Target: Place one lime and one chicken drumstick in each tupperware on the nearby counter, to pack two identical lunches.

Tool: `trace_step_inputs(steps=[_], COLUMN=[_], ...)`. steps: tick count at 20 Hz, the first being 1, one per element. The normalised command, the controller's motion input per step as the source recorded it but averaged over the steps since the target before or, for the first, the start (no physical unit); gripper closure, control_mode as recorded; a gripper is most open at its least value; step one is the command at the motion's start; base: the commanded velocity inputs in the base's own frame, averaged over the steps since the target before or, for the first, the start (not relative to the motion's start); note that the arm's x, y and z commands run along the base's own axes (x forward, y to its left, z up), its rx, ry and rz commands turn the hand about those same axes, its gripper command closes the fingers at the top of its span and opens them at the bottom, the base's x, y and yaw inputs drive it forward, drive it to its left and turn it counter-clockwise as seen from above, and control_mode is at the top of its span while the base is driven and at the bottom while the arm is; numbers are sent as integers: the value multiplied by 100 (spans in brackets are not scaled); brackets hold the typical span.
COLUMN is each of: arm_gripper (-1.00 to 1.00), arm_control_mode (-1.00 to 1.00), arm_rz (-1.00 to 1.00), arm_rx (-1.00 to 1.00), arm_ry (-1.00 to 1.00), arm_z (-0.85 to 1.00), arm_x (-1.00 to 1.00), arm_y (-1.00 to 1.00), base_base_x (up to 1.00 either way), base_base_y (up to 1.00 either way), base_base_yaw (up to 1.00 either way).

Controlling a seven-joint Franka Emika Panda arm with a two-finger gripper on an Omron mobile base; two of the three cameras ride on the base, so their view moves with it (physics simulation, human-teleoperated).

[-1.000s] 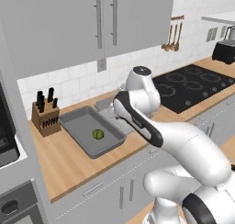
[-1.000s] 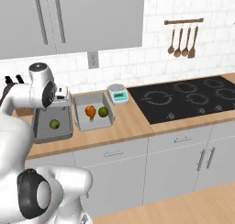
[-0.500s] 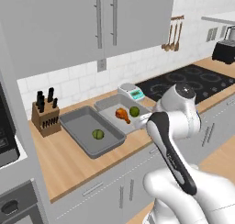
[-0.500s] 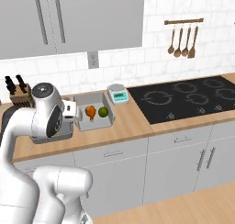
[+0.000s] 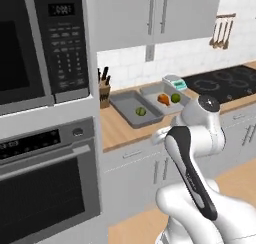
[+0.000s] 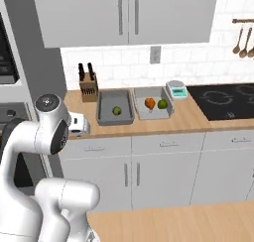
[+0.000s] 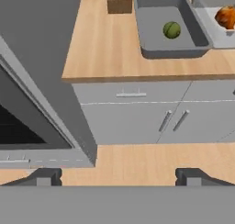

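Your gripper [image 7: 118, 175] is standing wide open, holding nothing, off the counter [image 7: 105, 44]. One lime [image 7: 171, 30] is lying in the left tupperware [image 7: 153, 37]. The base has backed away since earlier.

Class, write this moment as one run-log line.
pincer: open, empty | left container: lime | right container: drumstick, second lime

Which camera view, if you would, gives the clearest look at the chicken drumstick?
The right base view: the chicken drumstick lies whole beside a lime in the lighter tupperware. The left base view shows it smaller; the hand view cuts it off at the edge.
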Motion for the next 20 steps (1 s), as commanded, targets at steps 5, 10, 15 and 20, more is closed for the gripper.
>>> trace_step_inputs(steps=[5,10,15,20], arm_gripper=[-100,-100,-100,-100], arm_control_mode=[100,100,100,100], arm_rz=[0,0,0,0], arm_rx=[0,0,0,0], arm_ry=[0,0,0,0], arm_z=[0,0,0,0], arm_x=[0,0,0,0], arm_y=[0,0,0,0], base_base_x=[-100,-100,-99,-100], base_base_y=[49,37,48,69], base_base_yaw=[38,62,67,56])
